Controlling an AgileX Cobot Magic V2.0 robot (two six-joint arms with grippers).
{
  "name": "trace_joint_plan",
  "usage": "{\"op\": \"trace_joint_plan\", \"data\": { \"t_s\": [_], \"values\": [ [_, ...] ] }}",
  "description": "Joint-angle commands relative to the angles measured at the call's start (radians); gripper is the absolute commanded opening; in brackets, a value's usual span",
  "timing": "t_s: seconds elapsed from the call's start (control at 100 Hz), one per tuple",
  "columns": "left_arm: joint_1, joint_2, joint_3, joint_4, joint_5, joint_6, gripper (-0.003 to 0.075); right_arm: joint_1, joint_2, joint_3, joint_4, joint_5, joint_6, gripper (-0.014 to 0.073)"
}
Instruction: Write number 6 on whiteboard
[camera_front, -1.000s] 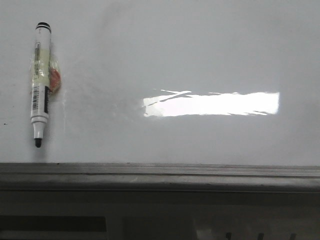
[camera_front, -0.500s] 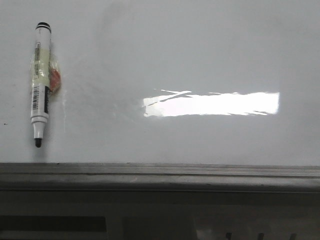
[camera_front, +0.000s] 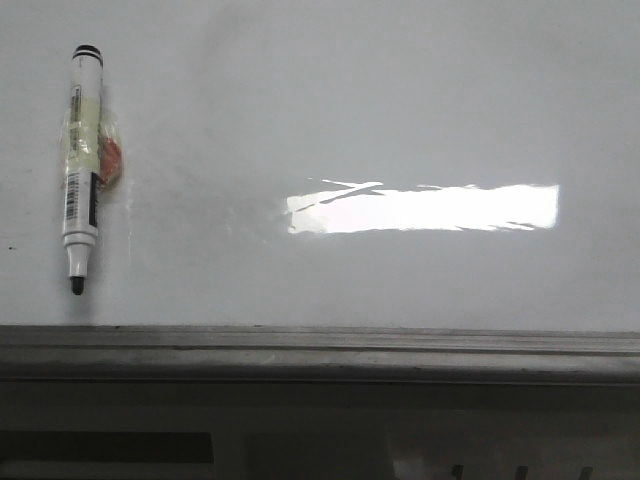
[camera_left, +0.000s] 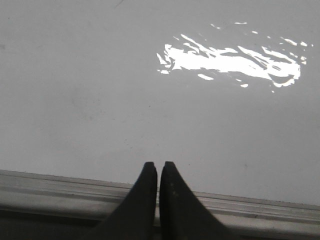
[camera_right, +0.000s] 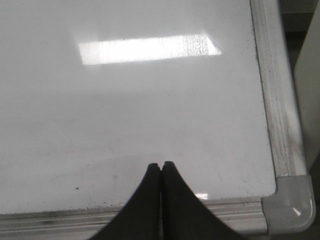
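Observation:
The whiteboard (camera_front: 400, 120) fills the front view, glossy white with faint smudges and a bright rectangular light reflection (camera_front: 425, 208). No writing shows on it. A white marker (camera_front: 80, 170) with a black tip lies on the board at the left, tip toward the near rail, with clear tape and an orange bit on its barrel. Neither gripper shows in the front view. My left gripper (camera_left: 156, 165) is shut and empty over the board's near edge (camera_left: 75, 187). My right gripper (camera_right: 161, 165) is shut and empty over the board (camera_right: 125, 110) near its front right corner (camera_right: 292, 205).
A grey metal edge rail (camera_front: 320, 350) runs along the board's near side. Below it is a dark machine housing (camera_front: 200, 440). In the right wrist view the board's right rail (camera_right: 277, 100) runs beside a pale surface (camera_right: 310, 75) off the board.

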Motion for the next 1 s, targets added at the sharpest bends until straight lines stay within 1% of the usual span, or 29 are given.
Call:
{"op": "trace_joint_plan", "data": {
  "t_s": [0.0,0.18,0.26,0.34,0.38,0.5,0.62,0.68,0.83,0.95,0.99],
  "values": [
    [0.001,-0.028,0.025,0.008,-0.054,-0.005,-0.002,-0.008,-0.015,0.014,-0.009,-0.02,-0.008,-0.0064],
    [0.001,-0.028,0.025,0.008,-0.056,-0.005,-0.002,-0.008,-0.015,0.014,-0.009,-0.024,-0.008,-0.0064],
    [0.001,-0.028,0.025,-0.004,-0.069,-0.005,-0.002,-0.008,-0.015,0.014,0.004,-0.062,-0.008,-0.0064],
    [0.001,-0.028,0.025,-0.008,-0.118,-0.005,-0.002,-0.008,-0.015,0.014,0.084,-0.168,-0.008,-0.0064],
    [0.001,-0.028,0.025,0.008,-0.164,-0.005,-0.002,-0.008,-0.015,0.014,0.113,-0.232,-0.008,-0.0064],
    [0.001,-0.028,0.025,0.121,-0.324,0.002,-0.002,-0.008,-0.015,0.014,0.11,-0.366,-0.008,-0.0064],
    [0.001,-0.028,0.025,0.125,-0.436,0.002,-0.002,-0.008,-0.015,0.014,0.11,-0.473,-0.008,-0.0064],
    [0.001,-0.028,0.025,0.125,-0.454,0.002,-0.002,-0.008,-0.015,0.014,0.108,-0.506,-0.008,-0.0064],
    [0.001,-0.028,0.025,0.124,-0.507,0.002,-0.002,-0.008,-0.015,0.014,0.108,-0.652,-0.008,-0.0064],
    [0.001,-0.028,0.023,0.124,-0.509,0.002,-0.002,-0.008,-0.015,0.014,0.114,-0.761,-0.008,-0.0064],
    [0.001,-0.028,0.021,0.124,-0.507,0.002,-0.002,-0.008,-0.015,0.014,0.114,-0.772,-0.008,-0.0064]
  ]
}}
